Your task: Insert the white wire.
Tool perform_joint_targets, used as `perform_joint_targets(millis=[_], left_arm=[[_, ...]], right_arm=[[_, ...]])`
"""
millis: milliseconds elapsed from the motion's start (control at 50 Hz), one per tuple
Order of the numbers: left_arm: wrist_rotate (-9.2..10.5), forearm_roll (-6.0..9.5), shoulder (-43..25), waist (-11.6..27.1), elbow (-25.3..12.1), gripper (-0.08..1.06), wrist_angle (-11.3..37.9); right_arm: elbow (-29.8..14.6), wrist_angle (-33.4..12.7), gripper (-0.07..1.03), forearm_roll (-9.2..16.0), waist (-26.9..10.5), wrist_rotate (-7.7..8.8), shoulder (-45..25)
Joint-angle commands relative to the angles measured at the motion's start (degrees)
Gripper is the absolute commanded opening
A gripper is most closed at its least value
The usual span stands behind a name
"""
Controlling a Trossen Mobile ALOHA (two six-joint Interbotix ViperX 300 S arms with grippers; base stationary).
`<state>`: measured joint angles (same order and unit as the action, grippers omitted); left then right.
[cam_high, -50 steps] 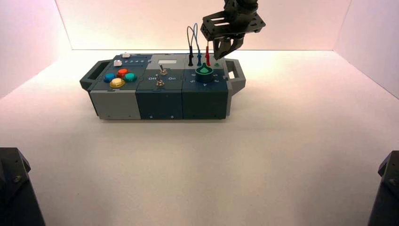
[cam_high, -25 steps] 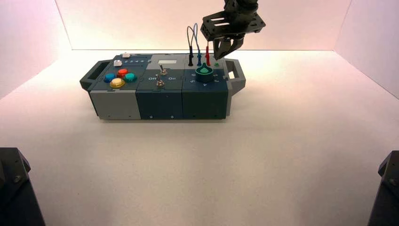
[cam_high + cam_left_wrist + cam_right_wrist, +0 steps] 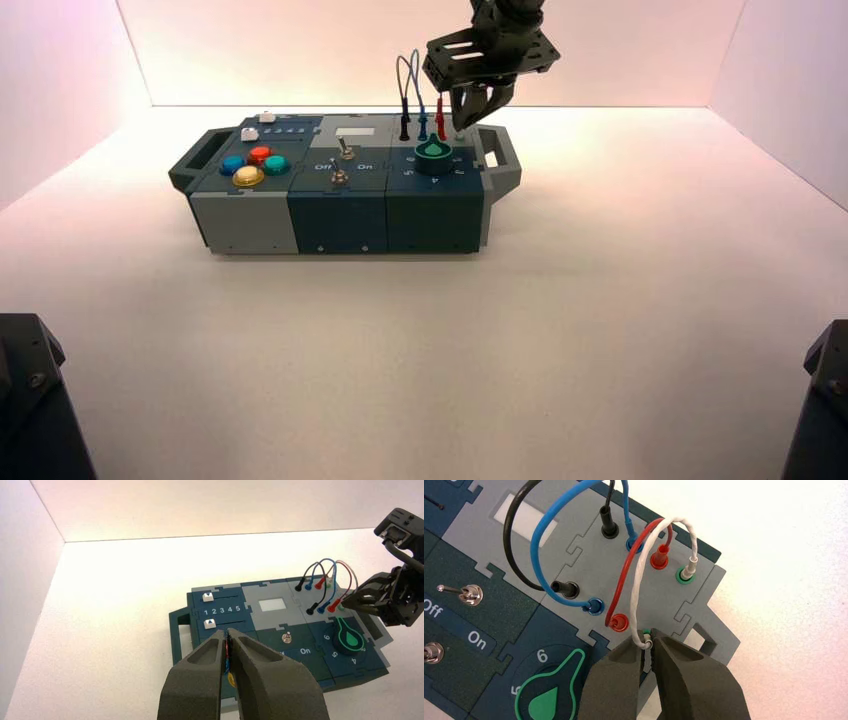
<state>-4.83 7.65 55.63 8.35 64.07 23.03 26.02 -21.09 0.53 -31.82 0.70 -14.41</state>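
Observation:
The white wire (image 3: 638, 597) arches up from a green-ringed socket (image 3: 684, 575) in the grey panel's back row. Its free end is a slim white plug (image 3: 648, 642), and my right gripper (image 3: 650, 640) is shut on it. The plug stands tip-down over a second green-ringed socket (image 3: 645, 631) in the front row, beside the red plug (image 3: 619, 622). How deep it sits is hidden by the fingers. From above, the right gripper (image 3: 462, 124) hangs over the box's (image 3: 340, 205) back right corner. My left gripper (image 3: 229, 636) is shut and empty, held back from the box.
Black (image 3: 564, 587), blue (image 3: 594, 606) and red leads loop between their sockets close beside the white one. The green knob (image 3: 549, 695) lies just in front of the gripper. Two toggle switches (image 3: 469, 594) sit in the box's middle section and coloured buttons (image 3: 250, 165) at its left end.
My right gripper has sunk a little and edged left with the plug. The green socket that showed below its tips is now covered. The left arm has not moved.

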Motion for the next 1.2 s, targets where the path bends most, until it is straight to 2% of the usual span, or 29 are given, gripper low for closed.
perform_joint_targets(millis=[20, 360, 640, 720, 800, 1040, 1100, 1200], left_arm=[[-0.18, -0.09, -0.7, -0.3, -2.2, 0.02, -0.2], [-0.35, -0.18, -0.7, -0.3, -2.1, 0.02, -0.1], [-0.44, -0.18, -0.7, -0.4, -2.2, 0.02, 0.5], [-0.44, -0.18, -0.7, -0.4, -2.2, 0.02, 0.9], [-0.44, -0.18, -0.5, -0.4, -2.1, 0.02, 1.1], [-0.44, -0.18, -0.7, -0.4, -2.1, 0.02, 1.1], [-0.44, -0.18, -0.7, -0.4, -2.0, 0.02, 1.2], [-0.44, -0.18, -0.5, -0.4, -2.0, 0.02, 1.4]], right_arm=[[-2.1, -0.5, -0.02, 0.4, -1.8, -0.26, -0.5], [-3.4, -1.6, -0.02, 0.2, -1.9, -0.18, -4.4], [-3.5, -3.1, -0.02, -0.4, -2.2, 0.44, -2.4], [-3.7, -3.3, 0.06, -1.2, -2.5, 0.62, -1.0], [-4.4, -4.4, 0.2, -1.2, -2.5, 0.44, -0.1], [-7.7, -12.3, 0.48, -1.1, -2.6, 0.26, 1.0], [-8.0, -13.1, 0.53, -1.0, -2.5, 0.35, 1.2], [-8.2, -14.6, 0.55, -1.0, -2.6, 0.09, 1.7]])
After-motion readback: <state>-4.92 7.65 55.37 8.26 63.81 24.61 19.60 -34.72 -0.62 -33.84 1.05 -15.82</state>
